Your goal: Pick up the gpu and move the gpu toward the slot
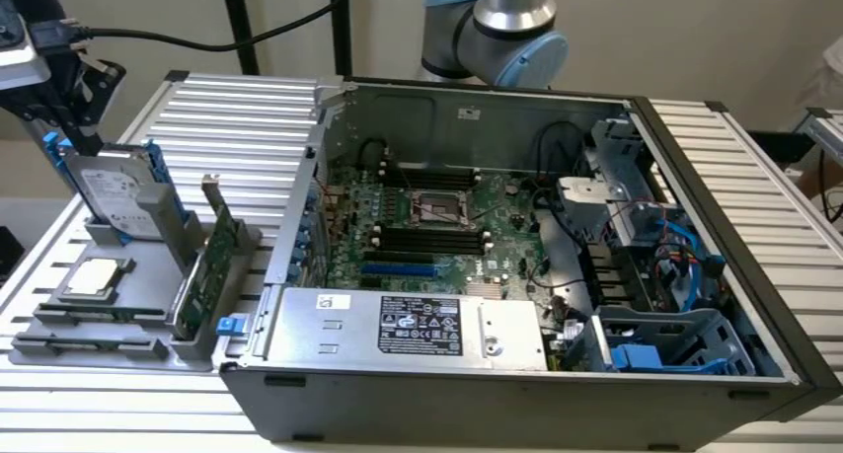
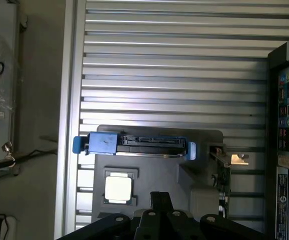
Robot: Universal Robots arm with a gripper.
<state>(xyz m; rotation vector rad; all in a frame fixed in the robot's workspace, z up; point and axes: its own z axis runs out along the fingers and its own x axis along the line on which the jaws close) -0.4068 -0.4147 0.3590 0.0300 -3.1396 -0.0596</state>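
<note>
Green board on edge, the gpu stands in the grey holder on the tabletop, beside the hard drive and CPU chip. Jaws hang closed above the holder, near the drive — a clean pick wants them parted and square across the card's top edge. Blue slot lies inside the case.
</note>
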